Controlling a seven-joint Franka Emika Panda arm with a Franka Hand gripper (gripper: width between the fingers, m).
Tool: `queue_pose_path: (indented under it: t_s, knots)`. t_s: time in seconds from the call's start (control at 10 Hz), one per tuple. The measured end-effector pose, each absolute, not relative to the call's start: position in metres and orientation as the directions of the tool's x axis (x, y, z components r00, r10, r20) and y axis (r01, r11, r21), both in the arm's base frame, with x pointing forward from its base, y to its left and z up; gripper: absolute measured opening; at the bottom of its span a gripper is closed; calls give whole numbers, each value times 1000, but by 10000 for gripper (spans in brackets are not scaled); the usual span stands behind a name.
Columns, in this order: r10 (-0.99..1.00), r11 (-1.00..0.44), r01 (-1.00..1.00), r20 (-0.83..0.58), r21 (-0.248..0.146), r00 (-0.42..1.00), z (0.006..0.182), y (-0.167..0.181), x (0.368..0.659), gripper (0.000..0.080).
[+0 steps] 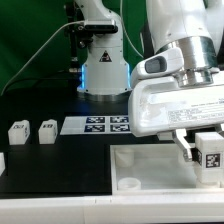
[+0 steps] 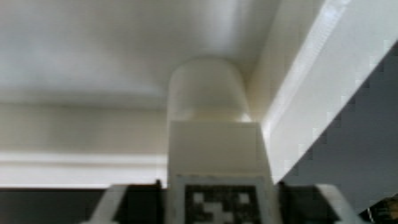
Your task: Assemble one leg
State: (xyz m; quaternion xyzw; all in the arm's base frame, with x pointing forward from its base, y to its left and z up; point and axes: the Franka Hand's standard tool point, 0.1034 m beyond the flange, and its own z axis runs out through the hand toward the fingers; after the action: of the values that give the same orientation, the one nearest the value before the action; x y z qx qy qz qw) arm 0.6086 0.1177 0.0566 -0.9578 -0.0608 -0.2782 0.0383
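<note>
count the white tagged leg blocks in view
3: two small white plastic leg blocks stand at the exterior view's left, a third leg block is being released by the tool. a fourth may be cropped

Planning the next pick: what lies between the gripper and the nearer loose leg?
The marker board lies between the gripper and that loose leg, seen in the exterior view.

The leg (image 1: 212, 155), a white block with a black-and-white tag, stands upright between the opening gripper (image 1: 207, 150) fingers at the white tray-like piece's (image 1: 150, 172) corner.
</note>
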Motion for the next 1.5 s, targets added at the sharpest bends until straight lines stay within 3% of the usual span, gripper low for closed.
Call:
queue_pose_path:
  t_s: [0.1, 0.2, 0.3, 1.2, 1.5]
  knots:
    - [95, -990, 138, 537, -39, 838, 57, 118, 609, 537]
    - [95, -990, 138, 537, -39, 838, 56, 118, 608, 537]
    - [95, -990, 138, 536, -39, 839, 56, 118, 608, 629]
    - [95, -989, 138, 521, -45, 848, 57, 118, 607, 649]
    - [97, -986, 146, 438, -79, 893, 104, 119, 598, 649]
